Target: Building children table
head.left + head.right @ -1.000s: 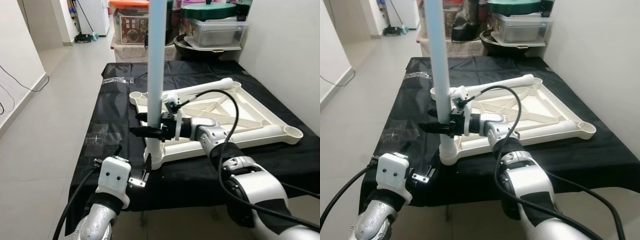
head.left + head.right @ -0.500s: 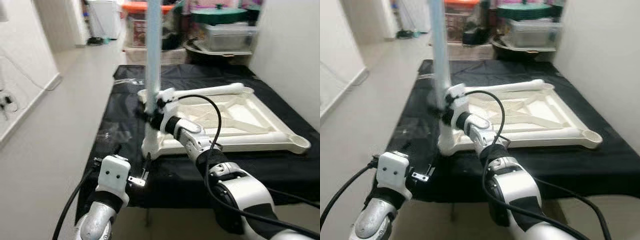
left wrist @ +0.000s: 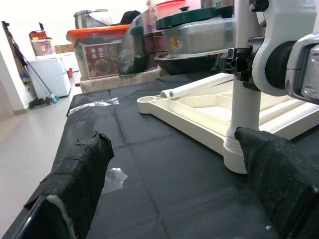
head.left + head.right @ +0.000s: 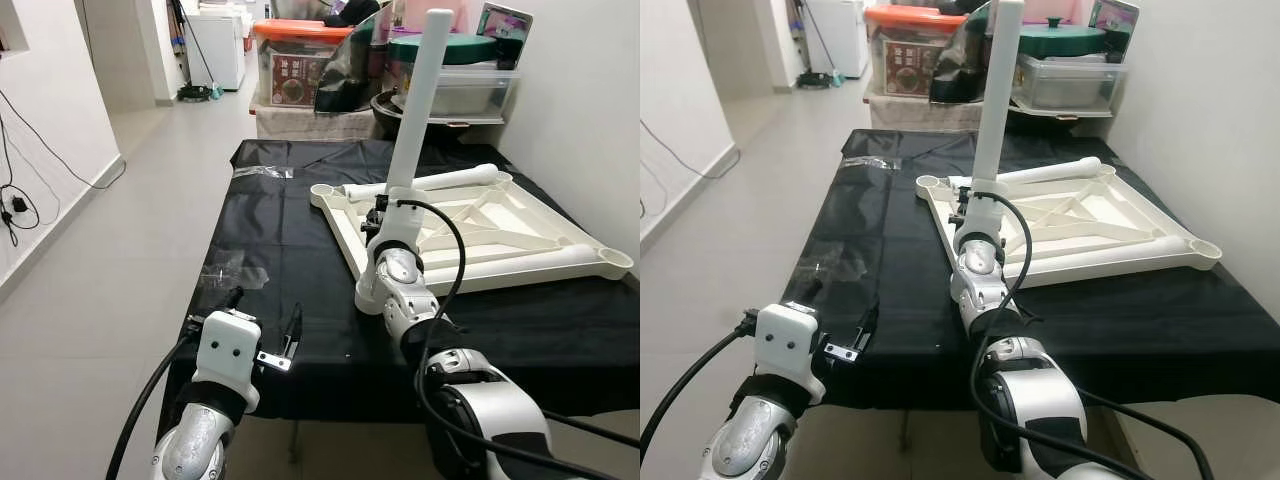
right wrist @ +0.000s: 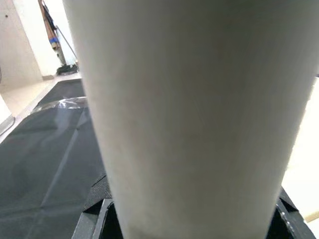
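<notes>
- Since a second ago your right gripper has turned, and the leg point(image 4: 418, 95) now leans to the right instead of standing straight.
- Your right gripper point(image 4: 380, 213) is clamped on that leg, seated in the near corner socket of the upturned tabletop point(image 4: 520, 225) on the black cloth point(image 4: 270, 220).
- Your left gripper point(image 4: 265, 330) hovers at the cloth's near edge — fingers apart, nothing between them.

Home hallway: fridge point(image 4: 222, 40), storage tubs point(image 4: 293, 62).

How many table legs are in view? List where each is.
3. One leg stands upright in the tabletop's near corner, held by the right hand; one lies along its far edge and one along its near edge. Others may be hidden.
</notes>
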Motion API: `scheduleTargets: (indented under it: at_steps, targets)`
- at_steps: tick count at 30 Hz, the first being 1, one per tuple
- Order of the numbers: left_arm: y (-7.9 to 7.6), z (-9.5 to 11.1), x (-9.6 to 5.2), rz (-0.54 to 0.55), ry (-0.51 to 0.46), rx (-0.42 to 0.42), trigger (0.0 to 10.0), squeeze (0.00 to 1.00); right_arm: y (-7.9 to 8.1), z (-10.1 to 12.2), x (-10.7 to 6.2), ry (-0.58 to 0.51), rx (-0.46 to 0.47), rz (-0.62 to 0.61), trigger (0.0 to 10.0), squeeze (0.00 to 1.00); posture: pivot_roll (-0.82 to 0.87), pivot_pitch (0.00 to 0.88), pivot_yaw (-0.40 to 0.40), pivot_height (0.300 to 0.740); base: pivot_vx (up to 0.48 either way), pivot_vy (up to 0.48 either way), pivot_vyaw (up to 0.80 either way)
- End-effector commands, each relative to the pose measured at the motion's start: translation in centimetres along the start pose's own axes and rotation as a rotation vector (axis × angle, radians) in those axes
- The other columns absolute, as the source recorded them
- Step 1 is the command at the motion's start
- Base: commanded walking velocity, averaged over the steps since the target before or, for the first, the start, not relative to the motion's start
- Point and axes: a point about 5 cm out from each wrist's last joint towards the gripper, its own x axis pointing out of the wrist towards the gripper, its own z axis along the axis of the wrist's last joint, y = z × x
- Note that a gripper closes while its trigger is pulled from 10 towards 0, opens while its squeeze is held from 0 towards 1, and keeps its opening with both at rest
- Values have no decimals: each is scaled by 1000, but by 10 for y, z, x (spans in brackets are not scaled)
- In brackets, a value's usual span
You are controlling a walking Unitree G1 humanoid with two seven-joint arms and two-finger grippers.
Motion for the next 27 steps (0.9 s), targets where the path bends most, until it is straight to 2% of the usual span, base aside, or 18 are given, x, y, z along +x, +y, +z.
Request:
scheduleTargets:
  at_steps: [1, 2, 5, 6, 7, 8, 10, 11, 13, 14, 15, 18, 19, 20, 22, 25, 26, 27]
  targets:
    - [-1, -4, 1, -8, 9, -4, 10000, 0, 9, -1, -2, 1, 124, 68, 10000, 0, -27, 0, -30, 740, 0, 0, 0]
    - [-1, -4, 1, -7, 9, -5, 10000, 0, 12, 4, -2, -31, 117, 100, 10000, 1000, -27, 0, -30, 740, 0, 0, 0]
    - [-1, -4, 2, -6, 9, -6, 10000, 0, 14, 6, -2, -50, 111, 118, 10000, 1000, -27, 0, -30, 740, 0, 0, 0]
    - [-1, -4, 2, -6, 8, -6, 10000, 0, 15, 11, 0, -62, 126, 176, 10000, 0, -31, 0, -32, 740, 0, 0, 0]
    - [-1, -4, 2, -7, 8, -6, 10000, 0, 18, 15, 1, -56, 163, 299, 10000, 0, -32, 0, -29, 740, 0, 0, 0]
    - [-1, -4, 2, -7, 8, -6, 10000, 0, 18, 15, 1, -56, 163, 299, 10000, 0, -32, 0, -29, 740, 0, 0, 0]
    - [-1, -4, 3, -9, 7, -6, 10000, 0, 24, 20, 0, -32, 203, 565, 10000, 0, -32, 0, -30, 740, 0, 0, 0]
    - [-1, -4, 3, -9, 7, -6, 10000, 0, 24, 20, 0, -32, 203, 565, 10000, 0, -32, 0, -30, 740, 0, 0, 0]
    - [-1, -4, 3, -10, 6, -2, 10000, 0, 27, 15, -8, 49, 142, 883, 10000, 0, -29, 0, -33, 740, 0, 0, 0]
    - [-1, -5, 3, -10, 5, 0, 10000, 0, 26, 13, -11, 83, 131, 990, 10000, 0, -29, 0, -33, 740, 0, 0, 0]
    - [-1, -5, 3, -10, 5, 0, 10000, 0, 26, 13, -11, 83, 131, 990, 10000, 0, -29, 0, -33, 740, 0, 0, 0]
    - [0, -5, 3, -7, 6, 5, 10000, 0, 25, 8, -25, 171, 42, 1307, 10000, 0, -29, 0, -33, 740, 0, 0, 0]
    - [1, -5, 3, -6, 6, 6, 10000, 0, 25, 7, -28, 191, 18, 1378, 10000, 0, -29, 0, -33, 740, 0, 0, 0]
    - [1, -5, 3, -6, 6, 6, 10000, 0, 25, 7, -28, 191, 18, 1378, 10000, 0, -29, 0, -33, 740, 0, 0, 0]
    - [2, -5, 3, -3, 7, 10, 10000, 0, 32, 4, -35, 237, -21, 1495, 10000, 0, -12, 0, -43, 740, 0, 0, 0]
    - [2, -5, 3, -2, 7, 11, 10000, 0, 40, 0, -40, 276, -43, 1565, 10000, 0, -12, 0, -43, 740, 0, 0, 0]
    - [2, -5, 3, -1, 7, 11, 10000, 0, 44, -4, -42, 292, -62, 1579, 1765, 0, -12, 0, -43, 740, 0, 0, 0]
    - [2, -5, 3, 0, 6, 12, 10000, 0, 46, -6, -44, 302, -74, 1587, 1765, 0, -12, 0, -43, 740, 0, 0, 0]
